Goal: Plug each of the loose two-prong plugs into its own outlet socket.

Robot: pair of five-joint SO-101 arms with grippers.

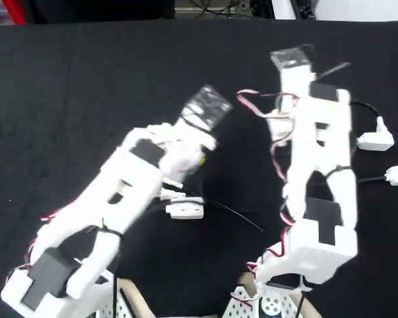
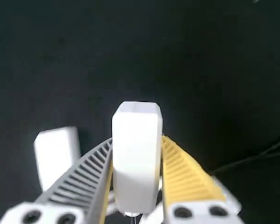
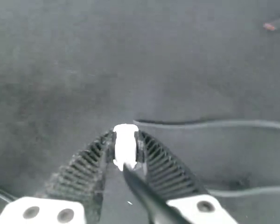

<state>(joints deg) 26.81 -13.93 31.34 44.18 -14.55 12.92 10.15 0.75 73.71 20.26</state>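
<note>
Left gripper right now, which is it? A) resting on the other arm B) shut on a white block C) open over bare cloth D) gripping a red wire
B: in the left wrist view the left gripper is clamped on both sides of a white block.

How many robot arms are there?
2. The left arm stretches over the table's left half, left gripper shut on a white block. The right arm stands on the right, right gripper shut on a small white plug. None seems hidden.
</note>
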